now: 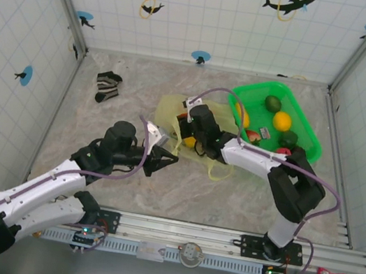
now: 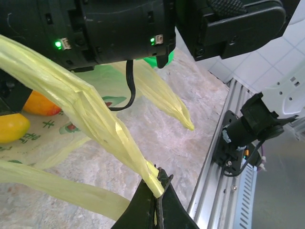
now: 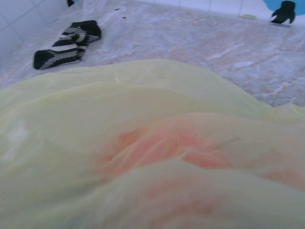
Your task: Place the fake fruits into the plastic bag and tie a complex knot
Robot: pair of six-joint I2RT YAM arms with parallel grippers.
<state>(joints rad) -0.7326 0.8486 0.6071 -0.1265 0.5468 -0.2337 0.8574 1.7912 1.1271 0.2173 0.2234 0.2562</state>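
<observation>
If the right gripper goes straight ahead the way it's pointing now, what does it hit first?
The right gripper would first meet the thin translucent pale-yellow plastic bag, close in front, with an orange-red fake fruit showing through it. The gap is unclear.

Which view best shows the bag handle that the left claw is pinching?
The left wrist view: the bag handle runs taut into the shut left claw. The top view has it tiny at that claw's tip. The right wrist view gives the plastic bag up close.
</observation>
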